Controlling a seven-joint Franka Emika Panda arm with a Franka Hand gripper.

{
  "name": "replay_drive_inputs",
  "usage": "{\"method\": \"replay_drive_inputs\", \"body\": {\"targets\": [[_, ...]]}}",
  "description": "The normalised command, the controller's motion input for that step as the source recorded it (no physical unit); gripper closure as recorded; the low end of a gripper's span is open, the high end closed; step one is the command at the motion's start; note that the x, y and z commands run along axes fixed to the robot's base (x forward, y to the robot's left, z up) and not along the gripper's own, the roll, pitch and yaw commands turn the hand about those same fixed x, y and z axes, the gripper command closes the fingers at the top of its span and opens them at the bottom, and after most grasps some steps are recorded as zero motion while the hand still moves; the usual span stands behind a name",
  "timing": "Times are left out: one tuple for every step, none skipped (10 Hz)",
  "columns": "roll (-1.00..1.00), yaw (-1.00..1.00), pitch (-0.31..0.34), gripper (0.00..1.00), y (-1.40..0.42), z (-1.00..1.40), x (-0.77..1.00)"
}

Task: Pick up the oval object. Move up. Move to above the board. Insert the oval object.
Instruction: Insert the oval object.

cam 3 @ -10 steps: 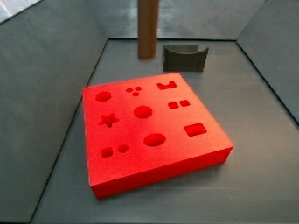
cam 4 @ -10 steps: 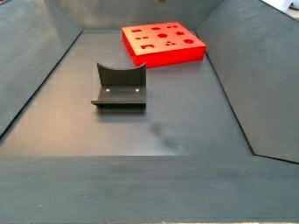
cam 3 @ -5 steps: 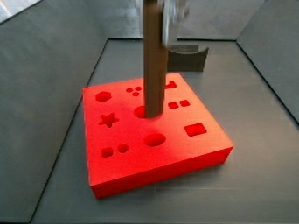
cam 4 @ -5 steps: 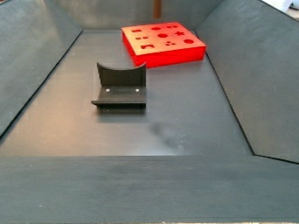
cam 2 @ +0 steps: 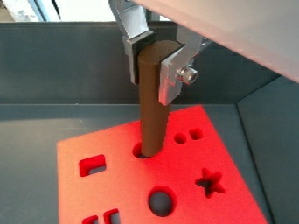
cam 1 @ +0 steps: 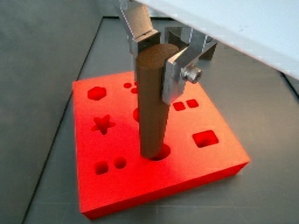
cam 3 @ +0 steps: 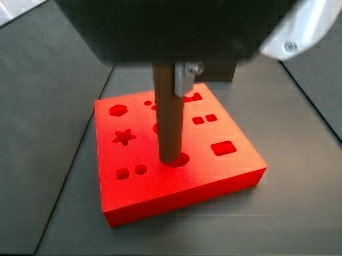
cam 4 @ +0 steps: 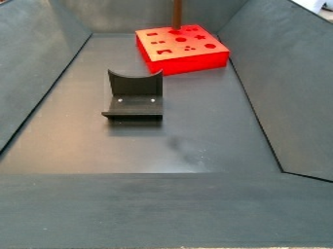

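The oval object, a tall brown peg [cam 1: 151,105], stands upright between the fingers of my gripper [cam 1: 156,66], which is shut on its upper end. Its lower end is at the edge of the oval hole of the red board [cam 1: 117,188]. Both wrist views show this; the peg [cam 2: 149,105] runs down from the gripper [cam 2: 155,70] to the board [cam 2: 117,144]. In a side view the peg [cam 3: 167,110] meets the board [cam 3: 201,185] at the oval hole, under the gripper's dark body. In a side view from afar the peg [cam 4: 177,15] rises from the board [cam 4: 196,58].
The dark fixture [cam 4: 132,95] stands on the grey floor, well apart from the board; its edge shows behind the gripper [cam 3: 221,70]. Grey sloping walls enclose the floor. The board's other holes include a star [cam 1: 103,123] and a square [cam 1: 205,137].
The peg has moved from beside the fixture to above the board, then forward from the middle round hole to the oval hole and down. The gripper's body now fills a side view's top.
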Motion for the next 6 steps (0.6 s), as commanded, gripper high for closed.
{"method": "replay_drive_inputs", "body": {"targets": [[0.07, -0.18, 0.000, 1.00, 0.00, -0.21, 0.00], [0.06, -0.16, 0.000, 1.00, 0.05, -0.20, 0.07], [0.06, -0.18, 0.000, 1.00, 0.00, -0.18, 0.10], [0.07, -0.13, 0.000, 1.00, 0.00, -0.18, 0.08], [0.07, -0.07, 0.000, 1.00, -0.06, -0.16, 0.07], [0.05, -0.02, 0.000, 1.00, -0.13, -0.16, 0.12]]}}
